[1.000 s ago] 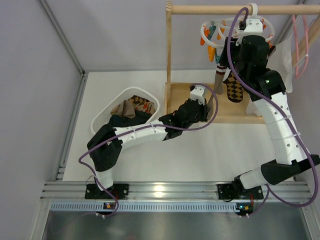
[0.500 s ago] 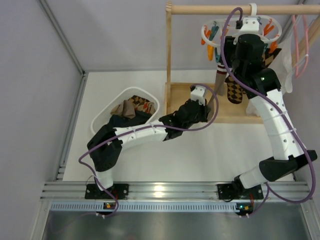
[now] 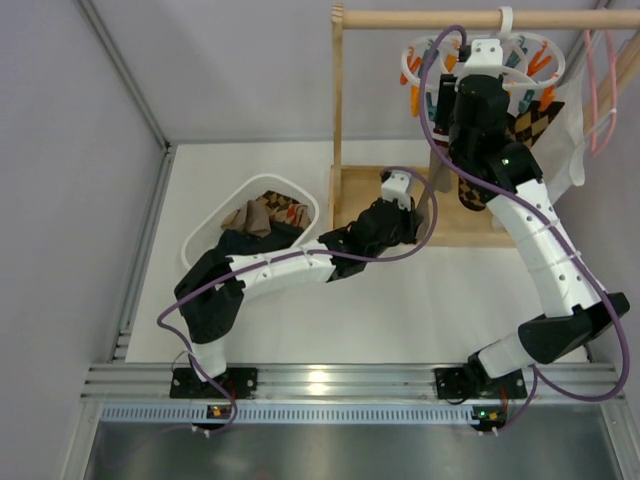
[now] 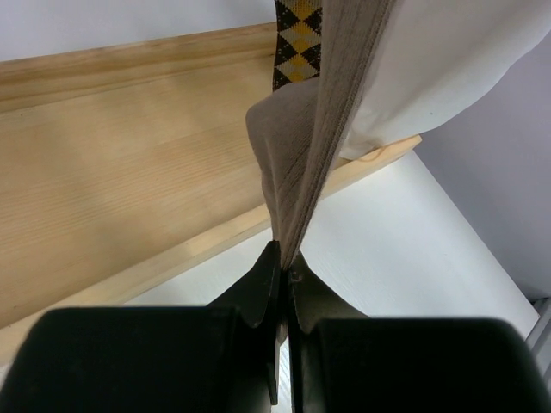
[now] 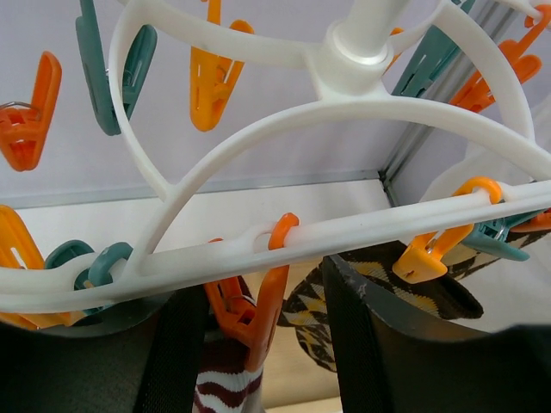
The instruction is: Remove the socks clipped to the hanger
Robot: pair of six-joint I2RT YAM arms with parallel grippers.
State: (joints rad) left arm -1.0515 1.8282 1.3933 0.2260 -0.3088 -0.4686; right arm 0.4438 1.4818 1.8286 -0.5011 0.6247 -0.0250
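Note:
The white ring hanger [image 3: 412, 62] hangs on the wooden rail, with orange and teal clothespins. In the right wrist view its ring [image 5: 370, 231] crosses in front of my right gripper [image 5: 267, 335], which is open. The fingers straddle an orange clothespin [image 5: 263, 310] that is clipped on a red-white striped sock [image 5: 225, 389]. An argyle sock [image 5: 314, 323] hangs behind it. My left gripper [image 4: 282, 258] is shut on the lower end of a tan ribbed sock [image 4: 323, 120] hanging over the wooden base. In the top view the left gripper [image 3: 420, 200] is low and the right gripper [image 3: 480, 52] is up at the hanger.
A white basket [image 3: 300, 197] with removed socks [image 3: 262, 215] sits to the left. The wooden rail [image 3: 420, 18] and its post stand on a wooden base [image 3: 352, 192]. A white cloth [image 3: 570, 140] and a thin pink hanger [image 3: 598, 90] hang at the right.
My right gripper has moved left along the hanger ring and is now around the orange clothespin. The left arm has not moved and still holds the tan sock.

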